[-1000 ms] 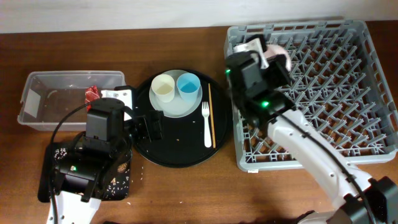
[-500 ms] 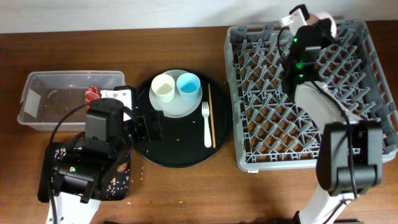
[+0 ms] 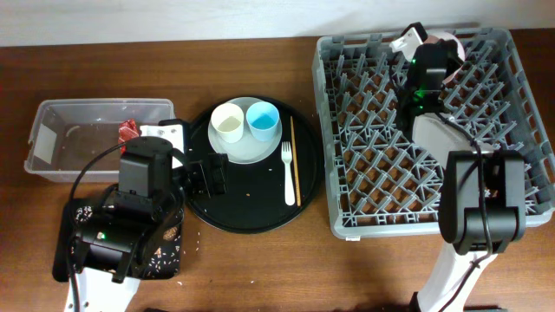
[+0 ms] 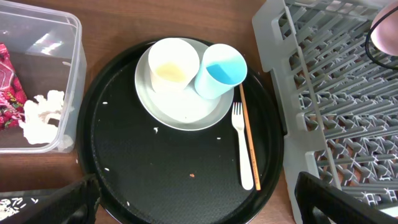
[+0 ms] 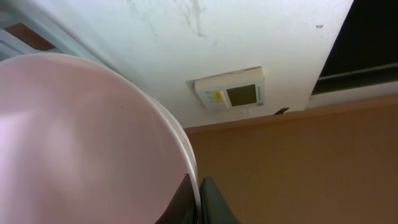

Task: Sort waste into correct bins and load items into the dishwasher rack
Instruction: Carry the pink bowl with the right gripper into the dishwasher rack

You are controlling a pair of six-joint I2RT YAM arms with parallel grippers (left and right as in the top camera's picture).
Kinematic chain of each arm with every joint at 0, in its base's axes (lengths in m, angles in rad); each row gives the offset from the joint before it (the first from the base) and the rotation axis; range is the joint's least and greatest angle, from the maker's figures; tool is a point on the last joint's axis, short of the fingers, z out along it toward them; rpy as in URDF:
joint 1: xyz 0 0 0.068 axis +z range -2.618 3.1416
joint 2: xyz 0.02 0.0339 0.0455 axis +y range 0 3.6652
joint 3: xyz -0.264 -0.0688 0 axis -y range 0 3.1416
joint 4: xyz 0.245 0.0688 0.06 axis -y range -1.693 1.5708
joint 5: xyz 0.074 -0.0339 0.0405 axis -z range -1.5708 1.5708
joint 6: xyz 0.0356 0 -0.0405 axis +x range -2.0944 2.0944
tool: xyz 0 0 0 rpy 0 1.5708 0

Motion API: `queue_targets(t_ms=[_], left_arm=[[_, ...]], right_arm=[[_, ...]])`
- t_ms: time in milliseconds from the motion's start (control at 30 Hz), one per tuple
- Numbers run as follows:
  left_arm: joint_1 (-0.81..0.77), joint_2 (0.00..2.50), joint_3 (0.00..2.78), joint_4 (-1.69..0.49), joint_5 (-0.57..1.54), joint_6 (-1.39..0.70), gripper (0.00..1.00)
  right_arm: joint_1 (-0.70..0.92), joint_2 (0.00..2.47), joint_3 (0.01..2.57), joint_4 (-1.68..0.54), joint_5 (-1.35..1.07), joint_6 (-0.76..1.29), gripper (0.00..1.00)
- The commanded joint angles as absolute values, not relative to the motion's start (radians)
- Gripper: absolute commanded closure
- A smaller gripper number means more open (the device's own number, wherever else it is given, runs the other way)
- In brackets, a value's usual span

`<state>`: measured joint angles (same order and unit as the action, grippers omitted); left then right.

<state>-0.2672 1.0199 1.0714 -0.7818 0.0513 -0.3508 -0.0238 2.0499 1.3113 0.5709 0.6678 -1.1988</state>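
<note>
Much of the white-pinkish bowl [image 5: 81, 143], pinched by the right gripper [image 5: 198, 202], is cropped.

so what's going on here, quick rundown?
Right pincer is shut on the rim of the pinkish bowl, holding it at the far edge of the dishwasher rack; whether it's seated in the pegs isn't clear. Left pincer is open, hovering at the round black tray, which holds the plate with cream cup and blue cup, plus fork and chopsticks. Red wrapper and tissue are in the clear tub.
</note>
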Motion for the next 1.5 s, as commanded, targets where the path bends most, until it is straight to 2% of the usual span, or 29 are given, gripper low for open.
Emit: queue_targets(t_ms=[0,133,200,567,633,667,733,833,933,1000,1033,1067,1100,1133,1167,1200,1267,1467], left_arm=[[-0.266,1.012,1.085,-0.780,0.044,-0.342,0.01],[-0.266,1.012,1.085,-0.780,0.044,-0.342,0.01],[-0.266,1.012,1.085,-0.780,0.044,-0.343,0.01],[-0.266,1.012,1.085,-0.780,0.044,-0.343,0.01],[-0.266,1.012,1.085,-0.780,0.044,-0.342,0.01],[-0.266,1.012,1.085,-0.780,0.044,-0.343,0.01],[-0.266,1.012,1.085,-0.780,0.044,-0.343,0.01],[-0.266,1.012,1.085,-0.780,0.044,-0.343,0.01],[-0.266,1.012,1.085,-0.780,0.044,-0.342,0.01],[-0.266,1.012,1.085,-0.780,0.044,-0.343,0.01],[-0.266,1.012,1.085,-0.780,0.044,-0.343,0.01],[-0.266,1.012,1.085,-0.780,0.044,-0.343,0.01],[-0.266,1.012,1.085,-0.780,0.044,-0.343,0.01],[-0.266,1.012,1.085,-0.780,0.044,-0.342,0.01],[-0.266,1.012,1.085,-0.780,0.044,-0.343,0.01],[-0.266,1.012,1.085,-0.780,0.044,-0.343,0.01],[-0.266,1.012,1.085,-0.780,0.044,-0.343,0.01],[-0.266,1.012,1.085,-0.780,0.044,-0.343,0.01]], right_arm=[[0.002,2.067,1.313,0.534,0.682,-1.143,0.96],[0.049,2.067,1.313,0.435,0.764,-0.942,0.96],[0.058,2.067,1.313,0.329,0.769,-0.920,0.96],[0.199,2.067,1.313,0.137,0.825,-0.733,0.94],[0.223,2.067,1.313,0.134,0.843,-0.723,0.77],[0.236,2.066,1.313,0.134,0.848,-0.723,0.59],[0.259,2.065,1.313,0.134,0.870,-0.723,0.43],[0.283,2.000,1.313,0.134,0.867,-0.674,0.28],[0.279,1.851,1.313,0.079,0.834,-0.538,0.24],[0.256,1.760,1.313,-0.055,0.685,-0.406,0.21],[0.222,1.707,1.313,-0.135,0.574,-0.305,0.27],[0.153,1.657,1.313,-0.208,0.428,-0.165,0.51],[0.083,1.634,1.313,-0.241,0.294,-0.066,0.71],[0.019,1.633,1.313,-0.249,0.155,-0.011,0.85],[-0.071,1.667,1.313,-0.242,-0.039,0.018,0.90],[-0.114,1.705,1.313,-0.227,-0.075,0.020,0.94],[-0.154,1.794,1.313,-0.175,-0.095,0.019,0.94],[-0.124,1.855,1.313,-0.211,-0.267,0.020,0.87]])
